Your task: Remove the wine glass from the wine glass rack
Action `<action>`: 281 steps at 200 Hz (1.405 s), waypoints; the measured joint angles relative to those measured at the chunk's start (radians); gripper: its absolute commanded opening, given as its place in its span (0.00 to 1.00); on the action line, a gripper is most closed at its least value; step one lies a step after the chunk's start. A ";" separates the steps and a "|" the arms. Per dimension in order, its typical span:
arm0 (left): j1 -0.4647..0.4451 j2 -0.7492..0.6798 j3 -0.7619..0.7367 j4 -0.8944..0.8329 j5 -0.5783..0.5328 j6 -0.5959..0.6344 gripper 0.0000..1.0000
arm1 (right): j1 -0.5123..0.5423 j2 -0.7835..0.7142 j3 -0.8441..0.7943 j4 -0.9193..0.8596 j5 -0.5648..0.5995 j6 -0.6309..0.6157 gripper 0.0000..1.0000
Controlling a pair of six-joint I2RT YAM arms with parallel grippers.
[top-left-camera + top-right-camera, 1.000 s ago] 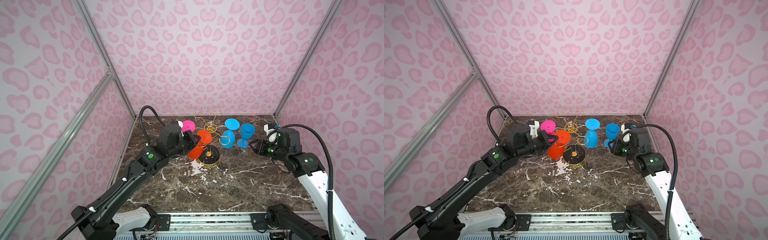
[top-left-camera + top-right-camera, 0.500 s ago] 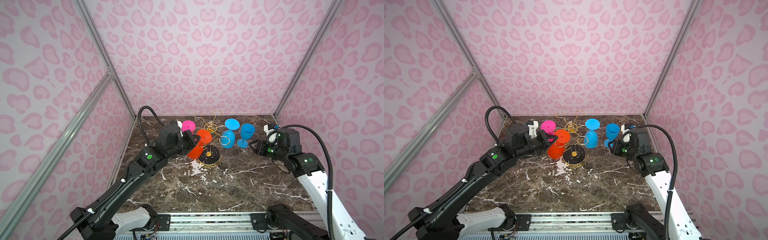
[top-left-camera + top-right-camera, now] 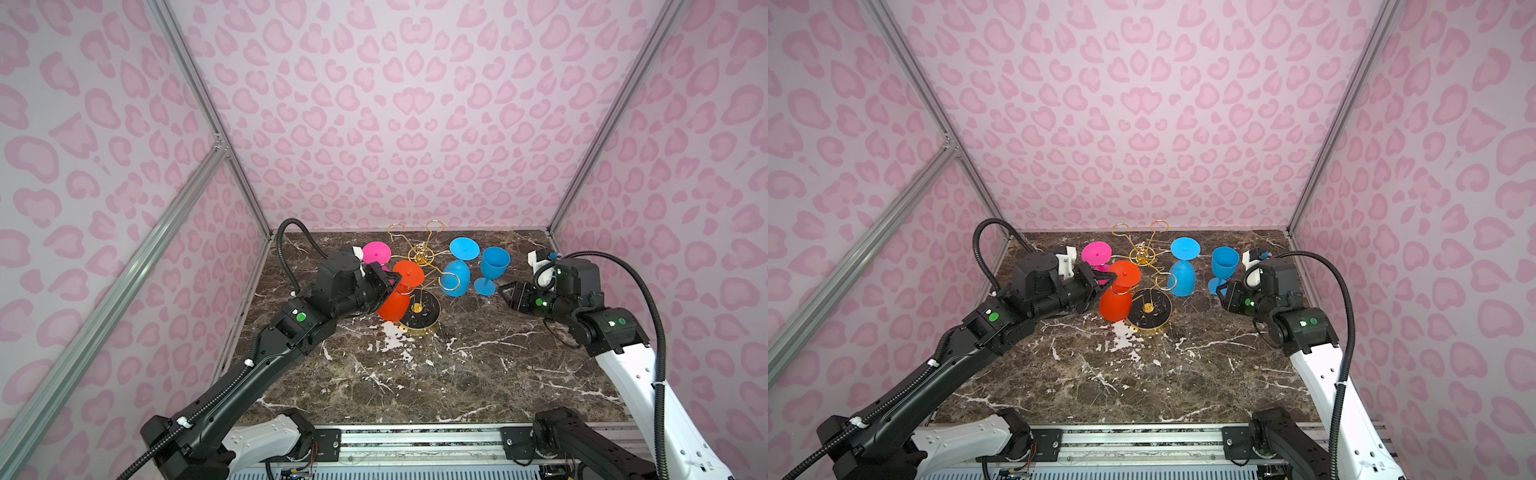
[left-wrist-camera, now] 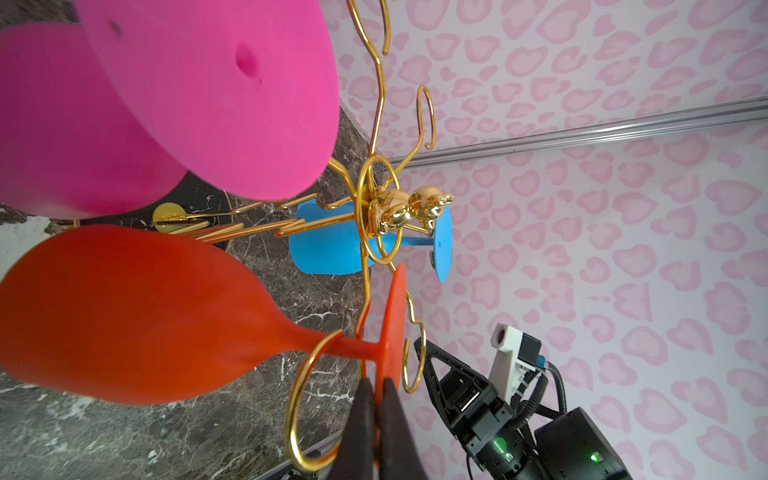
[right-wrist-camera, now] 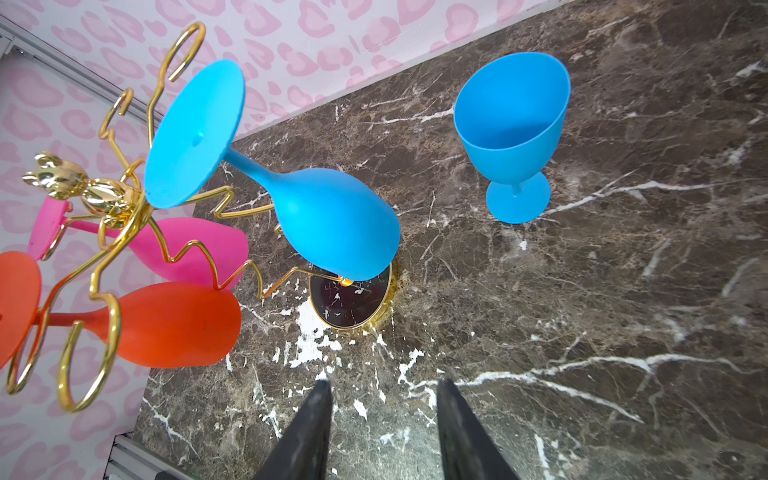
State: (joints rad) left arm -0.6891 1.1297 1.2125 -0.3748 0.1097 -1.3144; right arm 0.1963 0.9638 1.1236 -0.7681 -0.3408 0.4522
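The gold wire wine glass rack (image 3: 419, 253) (image 3: 1142, 253) stands at the back middle on its round black base (image 3: 420, 311). An orange wine glass (image 3: 392, 307) (image 3: 1115, 305) (image 4: 145, 311) hangs upside down, its stem in one of the rack's front loops. My left gripper (image 3: 395, 284) (image 3: 1111, 277) (image 4: 376, 380) is shut on the rim of that glass's foot disc. My right gripper (image 3: 505, 291) (image 3: 1224, 291) (image 5: 382, 384) hovers open and empty over the marble, to the right of the rack.
A pink glass (image 3: 376, 252) (image 4: 208, 91) and a blue glass (image 3: 456, 278) (image 5: 332, 220) also hang on the rack. A blue goblet (image 3: 494, 264) (image 5: 513, 120) stands upright on the marble table (image 3: 415, 374) between rack and right gripper. Pink patterned walls enclose three sides.
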 measured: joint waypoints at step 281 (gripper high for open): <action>0.014 -0.102 -0.103 0.028 -0.117 -0.151 0.03 | -0.008 -0.015 -0.007 -0.001 0.000 0.000 0.43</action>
State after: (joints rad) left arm -0.6750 1.0275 1.1099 -0.3470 -0.0078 -1.4654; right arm 0.1886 0.9489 1.1164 -0.7689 -0.3408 0.4526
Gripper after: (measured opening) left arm 0.063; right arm 0.435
